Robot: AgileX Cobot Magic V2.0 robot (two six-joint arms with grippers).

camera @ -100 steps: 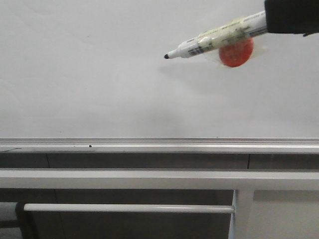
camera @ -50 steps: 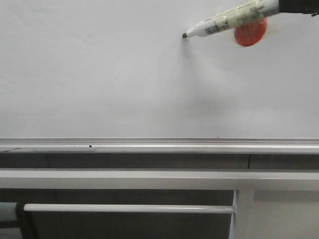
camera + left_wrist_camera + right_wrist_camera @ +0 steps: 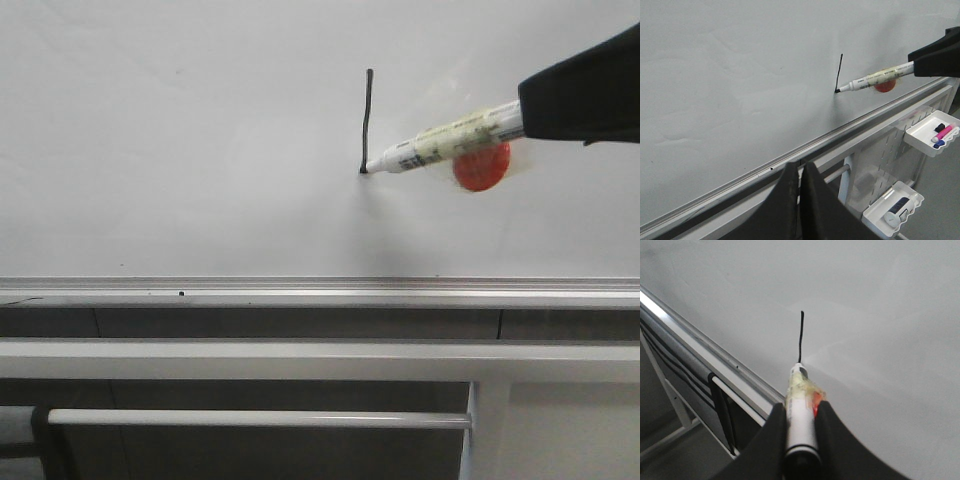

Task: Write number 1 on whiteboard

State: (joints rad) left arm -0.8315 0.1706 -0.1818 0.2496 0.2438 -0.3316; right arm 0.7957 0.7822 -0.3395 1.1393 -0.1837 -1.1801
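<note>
Whiteboard (image 3: 180,150): large glossy white-grey board with a silver aluminium frame edge and tray rail (image 3: 300,292) along its lower side.

Number 1 (image 3: 367,120): thin black, slightly wavy vertical stroke on the whiteboard, well above the tray rail. Its lower end meets the marker tip. Also seen in the left wrist view (image 3: 839,73) and the right wrist view (image 3: 800,337).

Marker pen (image 3: 440,142): white barrel wrapped in yellowish tape, tip touching the whiteboard at the foot of the stroke; the barrel slants up and away from the stroke toward the right gripper. An orange-red round piece (image 3: 481,165) sits under the barrel; it is fixed to the pen.

Right gripper (image 3: 801,437): black fingers clamped on either side of the marker barrel, near its rear end; the stroke lies directly ahead of the gripper, beyond the pen tip.

Left gripper (image 3: 800,175): fingers pressed together with nothing between them, below the tray rail and well apart from the stroke.

Side trays (image 3: 932,135): white, mounted below the whiteboard's tray rail, holding small coloured items.

Change: half a second ago the marker tip rested at the spot where the stroke's top now is, and no line showed; the tip has since travelled down toward the rail, leaving the stroke.
</note>
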